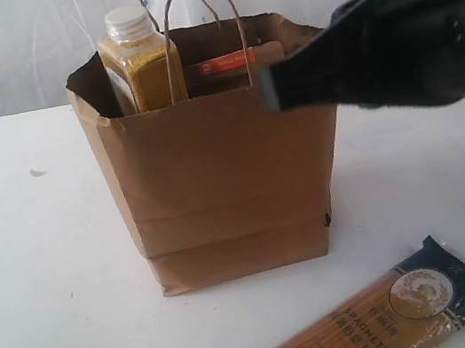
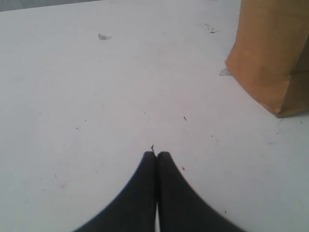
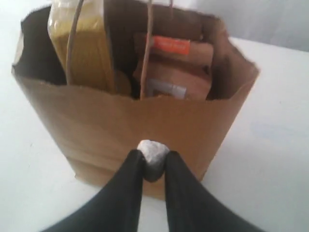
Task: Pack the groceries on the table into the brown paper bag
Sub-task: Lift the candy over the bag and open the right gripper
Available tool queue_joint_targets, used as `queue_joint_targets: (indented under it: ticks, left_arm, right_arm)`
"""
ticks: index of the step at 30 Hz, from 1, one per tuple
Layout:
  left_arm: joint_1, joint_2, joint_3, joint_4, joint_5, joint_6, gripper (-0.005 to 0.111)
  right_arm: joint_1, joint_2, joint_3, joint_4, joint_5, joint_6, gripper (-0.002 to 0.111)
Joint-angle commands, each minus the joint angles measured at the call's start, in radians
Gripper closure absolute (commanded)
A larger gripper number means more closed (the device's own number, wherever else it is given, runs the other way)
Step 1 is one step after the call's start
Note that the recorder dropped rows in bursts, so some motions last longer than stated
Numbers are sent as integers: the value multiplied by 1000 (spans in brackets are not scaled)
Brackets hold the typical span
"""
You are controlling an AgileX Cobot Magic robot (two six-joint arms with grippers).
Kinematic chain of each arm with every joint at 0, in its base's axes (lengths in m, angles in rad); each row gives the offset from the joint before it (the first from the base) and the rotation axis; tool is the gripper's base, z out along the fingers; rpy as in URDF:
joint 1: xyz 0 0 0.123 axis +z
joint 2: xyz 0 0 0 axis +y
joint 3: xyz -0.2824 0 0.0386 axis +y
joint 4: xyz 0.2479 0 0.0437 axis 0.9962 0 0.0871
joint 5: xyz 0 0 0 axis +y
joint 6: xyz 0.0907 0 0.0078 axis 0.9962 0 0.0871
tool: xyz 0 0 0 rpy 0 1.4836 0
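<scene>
The brown paper bag point(image 1: 217, 186) stands open on the table point(image 1: 37, 290). Inside it, the yellow-grain bottle point(image 1: 139, 64) stands upright beside the kraft pouch with the orange strip point(image 1: 226, 62). The long dark-blue spaghetti packet point(image 1: 375, 316) lies flat in front of the bag. My right gripper point(image 3: 153, 157) is shut on a small whitish thing, held in the air just outside the bag's rim point(image 3: 145, 104). The exterior view shows that gripper point(image 1: 269, 86) blurred at the bag's right top corner. My left gripper point(image 2: 155, 154) is shut and empty over bare table, the bag point(image 2: 270, 53) off to one side.
The bag's twisted cord handles point(image 1: 198, 18) stand up over its opening. A few small scraps and dark marks point(image 2: 102, 36) lie on the white tabletop. A pale curtain hangs behind the table.
</scene>
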Motion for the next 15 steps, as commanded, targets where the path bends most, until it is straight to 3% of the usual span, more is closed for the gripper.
queue_joint_targets:
  ticks: [1,15]
  left_arm:
    - [2,-4,7,-1,0,3,107]
    - [2,-4,7,-1,0,3,107]
  right_arm:
    - [-4,-3,-92,-107,66,9,94]
    - [-252,226,-195,-35,-55,-57,94]
